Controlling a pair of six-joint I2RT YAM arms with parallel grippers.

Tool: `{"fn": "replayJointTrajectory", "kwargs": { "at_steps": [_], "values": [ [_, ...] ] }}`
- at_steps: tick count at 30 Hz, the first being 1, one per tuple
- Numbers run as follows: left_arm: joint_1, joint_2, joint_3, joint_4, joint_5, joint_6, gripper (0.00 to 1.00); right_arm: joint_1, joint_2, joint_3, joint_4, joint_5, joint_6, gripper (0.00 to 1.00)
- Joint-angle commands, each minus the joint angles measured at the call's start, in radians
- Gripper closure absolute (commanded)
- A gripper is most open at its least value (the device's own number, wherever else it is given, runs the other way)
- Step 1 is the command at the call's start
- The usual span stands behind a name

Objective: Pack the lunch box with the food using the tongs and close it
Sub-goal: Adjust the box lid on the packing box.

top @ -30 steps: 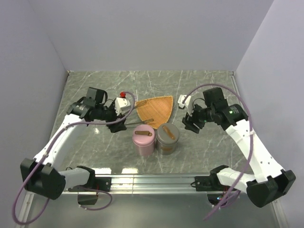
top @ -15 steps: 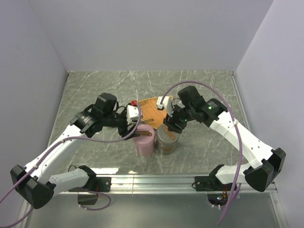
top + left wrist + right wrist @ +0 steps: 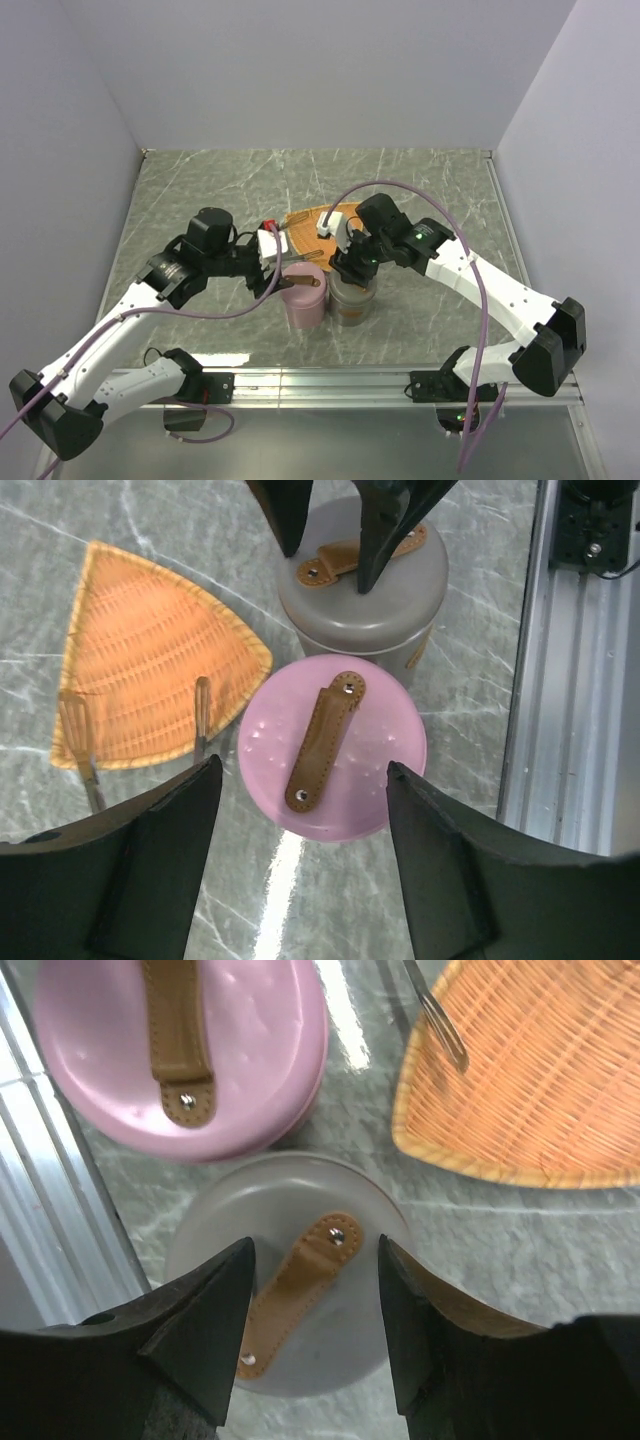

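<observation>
The grey lunch box (image 3: 345,1335) sits directly beneath my right end effector (image 3: 315,1242), its lid strap (image 3: 295,1285) running along the gap between spread, empty jaws. My left end effector (image 3: 305,763), likewise spread, straddles the pink box (image 3: 385,750); the tongs (image 3: 203,715) lie across the plate (image 3: 150,650) rim, nearer my left arm.

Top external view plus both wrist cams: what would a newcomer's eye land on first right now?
A pink round container and a grey round container stand side by side, each lid with a brown leather strap. The left gripper hangs open over the pink one, the right gripper open over the grey. Beyond them, an orange woven triangular plate has thin metal tongs lying across its edge.
</observation>
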Motion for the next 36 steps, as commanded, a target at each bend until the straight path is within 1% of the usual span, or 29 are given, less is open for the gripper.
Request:
{"fn": "replayJointTrajectory", "kwargs": {
  "at_steps": [1, 3, 6, 7, 11, 17, 22, 26, 32, 36],
  "values": [
    [-0.024, 0.039, 0.043, -0.022, 0.007, 0.018, 0.3, 0.008, 0.036, -0.077, 0.011, 0.042, 0.04, 0.4],
    [-0.037, 0.063, 0.048, -0.033, -0.002, 0.039, 0.34, 0.006, 0.036, -0.098, 0.019, 0.036, 0.052, 0.41],
    [-0.082, 0.057, 0.026, -0.027, -0.053, 0.065, 0.38, 0.008, 0.032, -0.112, 0.022, 0.023, 0.069, 0.41],
    [-0.111, 0.056, 0.02, -0.022, -0.099, 0.064, 0.39, 0.008, 0.03, -0.113, 0.02, 0.022, 0.072, 0.41],
    [-0.159, 0.071, 0.002, -0.007, -0.151, 0.056, 0.43, 0.0, 0.029, -0.113, 0.013, 0.014, 0.075, 0.41],
    [-0.197, 0.119, -0.027, -0.013, -0.237, 0.078, 0.43, -0.021, 0.024, -0.107, -0.004, 0.003, 0.075, 0.41],
    [-0.206, 0.157, -0.043, -0.008, -0.266, 0.065, 0.44, -0.027, 0.007, -0.118, -0.012, 0.0, 0.073, 0.41],
    [-0.215, 0.157, -0.044, -0.022, -0.268, 0.073, 0.44, -0.032, -0.005, -0.12, -0.02, -0.004, 0.069, 0.41],
    [-0.215, 0.13, -0.011, -0.041, -0.251, 0.058, 0.4, -0.041, -0.016, -0.074, -0.027, -0.016, 0.07, 0.41],
    [-0.212, 0.12, 0.058, -0.064, -0.255, 0.027, 0.39, -0.046, -0.014, -0.008, -0.049, -0.023, 0.069, 0.41]
  ]
}}
